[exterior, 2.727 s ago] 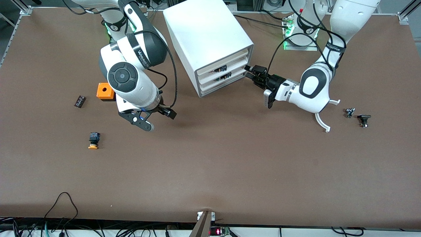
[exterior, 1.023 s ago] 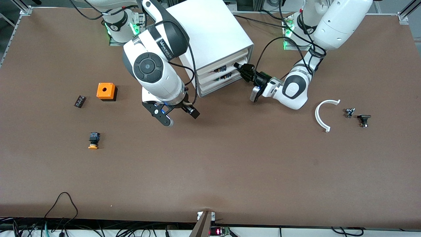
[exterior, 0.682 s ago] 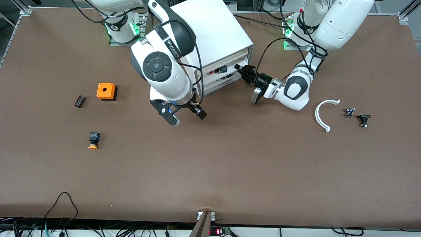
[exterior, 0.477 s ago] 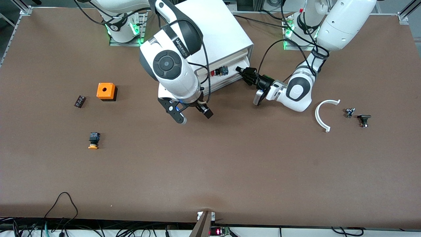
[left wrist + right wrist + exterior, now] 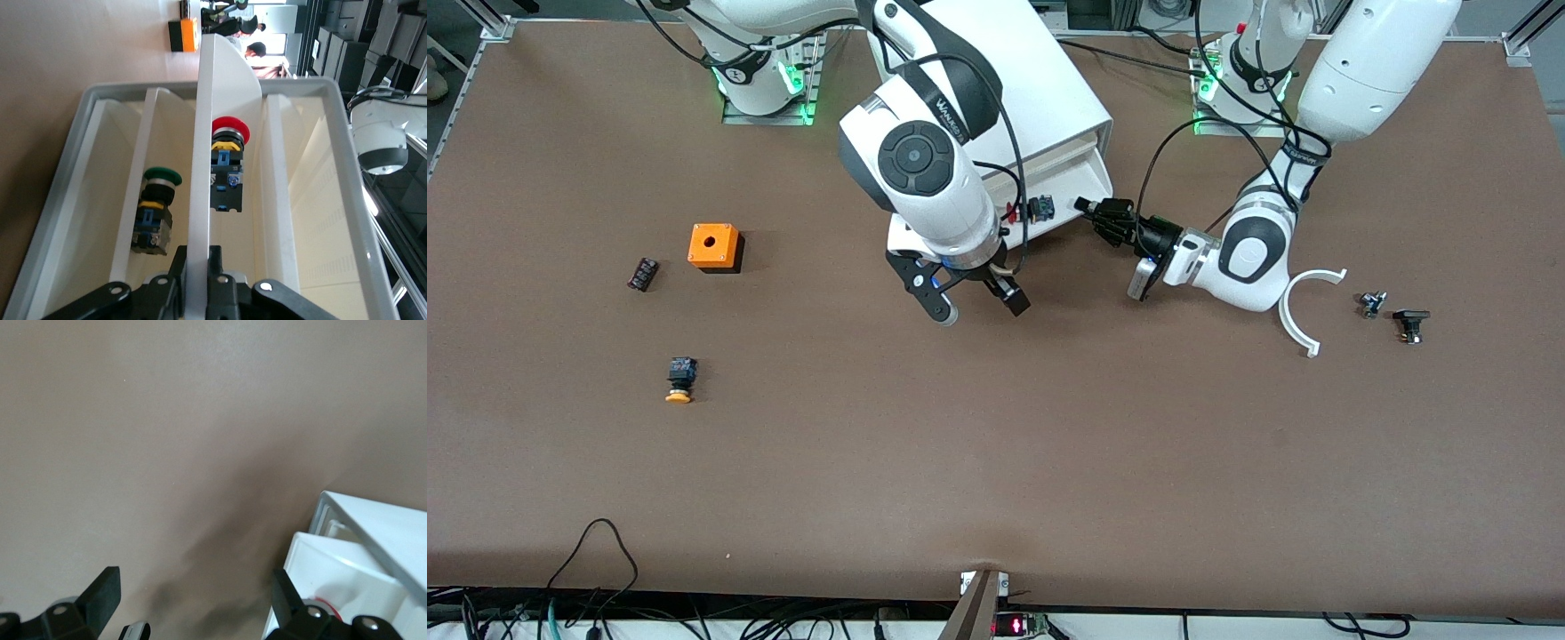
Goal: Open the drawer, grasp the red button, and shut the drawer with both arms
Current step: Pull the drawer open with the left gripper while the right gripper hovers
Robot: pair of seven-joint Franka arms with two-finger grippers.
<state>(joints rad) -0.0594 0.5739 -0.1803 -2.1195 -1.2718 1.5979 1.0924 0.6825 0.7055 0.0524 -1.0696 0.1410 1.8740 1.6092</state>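
Note:
The white cabinet [image 5: 1014,71] stands near the robots' bases. Its second drawer [image 5: 1080,182] from the top is pulled partly out. My left gripper [image 5: 1092,210] is shut on the drawer's thin white handle [image 5: 200,200], as the left wrist view [image 5: 198,259] shows. The red-capped button [image 5: 1014,212] lies inside the drawer and shows clearly in the left wrist view [image 5: 229,160]. My right gripper [image 5: 980,308] is open and empty over the table just in front of the drawer, its fingers [image 5: 100,593] spread wide. The drawer's corner [image 5: 347,580] shows in the right wrist view.
A green-capped button [image 5: 157,203] lies in the drawer below. An orange box [image 5: 713,246], a small black part [image 5: 642,273] and a yellow-capped button [image 5: 679,378] lie toward the right arm's end. A white curved piece [image 5: 1294,311] and small parts [image 5: 1409,324] lie toward the left arm's end.
My left gripper closed on the handle and drew the drawer out, baring the red button. My right arm swung from beside the orange box to in front of the drawer.

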